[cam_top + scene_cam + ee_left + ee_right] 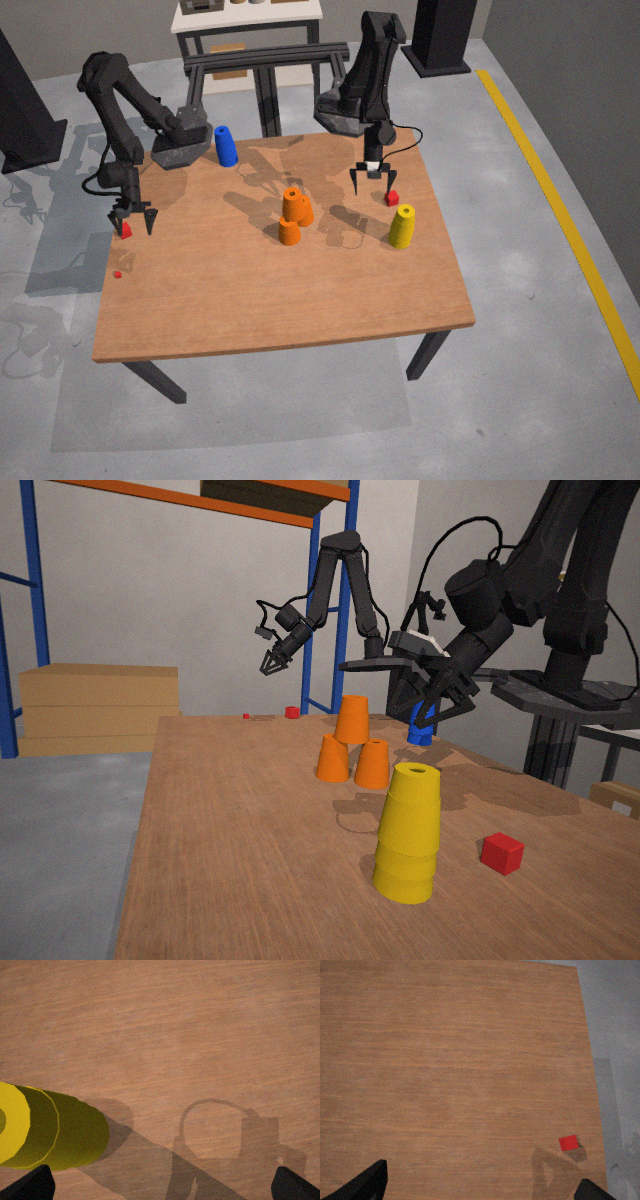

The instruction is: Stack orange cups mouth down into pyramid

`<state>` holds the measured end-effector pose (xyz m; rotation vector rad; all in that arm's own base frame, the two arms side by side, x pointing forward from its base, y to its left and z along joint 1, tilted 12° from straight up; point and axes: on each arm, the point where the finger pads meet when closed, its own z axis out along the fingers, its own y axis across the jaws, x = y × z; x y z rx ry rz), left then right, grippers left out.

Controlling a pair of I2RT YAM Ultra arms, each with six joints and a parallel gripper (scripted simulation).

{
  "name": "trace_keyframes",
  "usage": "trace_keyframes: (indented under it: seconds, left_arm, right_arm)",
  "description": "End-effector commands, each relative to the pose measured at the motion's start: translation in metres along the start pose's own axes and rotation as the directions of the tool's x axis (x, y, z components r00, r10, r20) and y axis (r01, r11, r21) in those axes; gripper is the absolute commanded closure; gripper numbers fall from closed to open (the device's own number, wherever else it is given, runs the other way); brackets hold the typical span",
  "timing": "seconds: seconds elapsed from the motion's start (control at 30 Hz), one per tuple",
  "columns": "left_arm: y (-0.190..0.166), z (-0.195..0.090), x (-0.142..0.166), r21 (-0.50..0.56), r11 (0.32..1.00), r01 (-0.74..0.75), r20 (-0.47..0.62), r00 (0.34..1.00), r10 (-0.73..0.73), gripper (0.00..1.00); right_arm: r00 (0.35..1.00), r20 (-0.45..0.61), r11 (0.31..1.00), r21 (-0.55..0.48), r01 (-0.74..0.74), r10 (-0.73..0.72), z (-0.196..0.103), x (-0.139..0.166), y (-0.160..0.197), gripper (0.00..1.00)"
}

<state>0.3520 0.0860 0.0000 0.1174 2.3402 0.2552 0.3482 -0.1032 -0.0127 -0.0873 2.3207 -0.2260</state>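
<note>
Three orange cups stand mouth down as a pyramid near the table's middle. Two bottom cups (289,230) (306,210) stand side by side, and the top cup (292,203) rests across both. The pyramid also shows in the exterior view, with its top cup (352,719) over the two lower cups (332,757) (372,764). My left gripper (373,187) (439,707) is open and empty, hanging above the table between the pyramid and a yellow cup stack. My right gripper (131,219) (272,668) is open and empty over the far side edge, above a red cube (125,230).
The yellow cup stack (402,226) (408,833) (47,1127) stands near the left gripper, with a second red cube (391,197) (501,853) beside it. A blue cup (225,146) (419,728) stands by the arm bases. A small red piece (117,274) (568,1143) lies near the table edge.
</note>
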Motion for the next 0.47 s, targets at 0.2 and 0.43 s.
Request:
trace_keyframes:
  seconds: [0.2, 0.43]
  left_arm:
    - [0.022, 0.012, -0.004, -0.003, 1.000, 0.021, 0.065, 0.998, -0.020, 0.00]
    - [0.020, 0.012, -0.005, 0.002, 1.000, 0.016, 0.066, 0.998, -0.016, 0.00]
  right_arm:
    - [0.999, 0.043, 1.000, 0.007, 0.008, -0.008, 0.002, -0.017, -0.005, 0.00]
    - [0.999, 0.043, 1.000, 0.007, 0.008, -0.008, 0.002, -0.017, -0.005, 0.00]
